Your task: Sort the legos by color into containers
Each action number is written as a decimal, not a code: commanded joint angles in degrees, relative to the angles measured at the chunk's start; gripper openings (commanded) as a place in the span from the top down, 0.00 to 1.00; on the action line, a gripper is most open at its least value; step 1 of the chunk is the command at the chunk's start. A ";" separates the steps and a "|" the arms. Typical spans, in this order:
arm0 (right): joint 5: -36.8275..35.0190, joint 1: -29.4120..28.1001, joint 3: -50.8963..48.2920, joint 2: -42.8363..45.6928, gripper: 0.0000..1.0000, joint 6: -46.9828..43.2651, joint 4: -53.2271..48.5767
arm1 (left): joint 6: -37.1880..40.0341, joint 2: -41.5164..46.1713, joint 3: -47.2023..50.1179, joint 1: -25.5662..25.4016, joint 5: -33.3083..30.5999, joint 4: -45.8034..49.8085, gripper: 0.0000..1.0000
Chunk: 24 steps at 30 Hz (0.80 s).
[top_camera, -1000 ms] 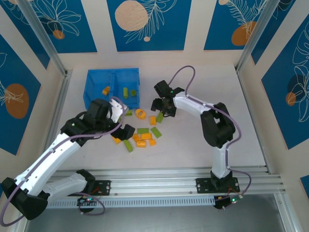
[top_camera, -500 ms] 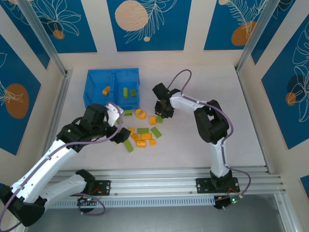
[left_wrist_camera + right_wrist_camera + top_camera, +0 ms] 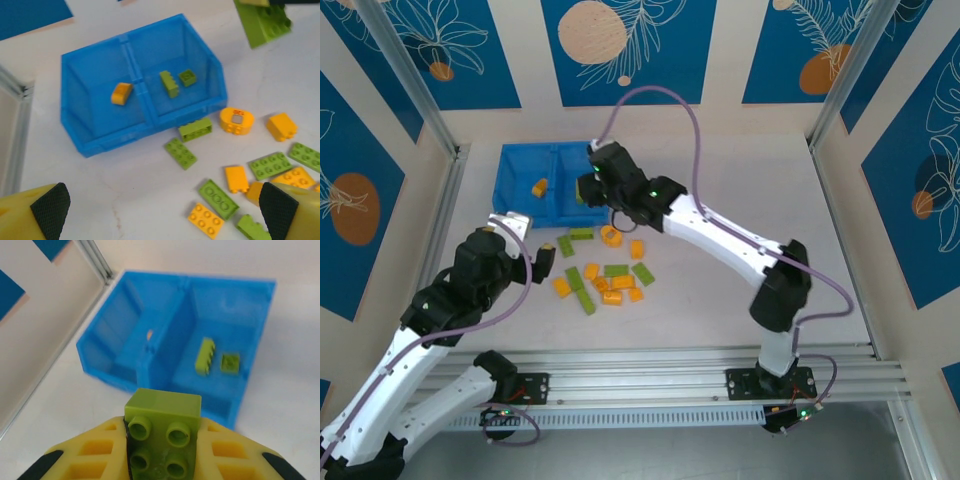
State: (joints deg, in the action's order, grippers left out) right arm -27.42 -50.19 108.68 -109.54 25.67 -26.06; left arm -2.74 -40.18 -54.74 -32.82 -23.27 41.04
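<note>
in the right tool point(image 3: 162, 462), a green lego point(image 3: 162, 415) faces studs toward the wrist.

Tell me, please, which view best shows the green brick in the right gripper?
The right wrist view: the lime green brick sits close up, studs facing the camera, clamped in the right gripper. The left wrist view catches it at its top right corner, cut off. The top external view leaves it too small to tell.
</note>
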 commanded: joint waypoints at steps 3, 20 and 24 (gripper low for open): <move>-4.62 1.75 16.31 -17.82 0.74 -11.35 -0.62 | -1.65 0.19 1.00 0.70 -3.71 0.77 0.00; -1.33 2.17 45.94 -41.83 0.53 -15.97 -6.56 | -0.88 -0.87 1.57 1.97 -2.71 0.45 0.00; -1.34 1.84 45.79 -37.93 0.51 -15.46 -8.33 | -1.79 -1.52 1.49 2.35 -3.33 0.84 0.00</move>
State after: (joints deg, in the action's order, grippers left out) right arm -29.15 -47.72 152.29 -154.10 10.41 -33.12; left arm -3.55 -41.50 -53.49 -31.27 -25.58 41.39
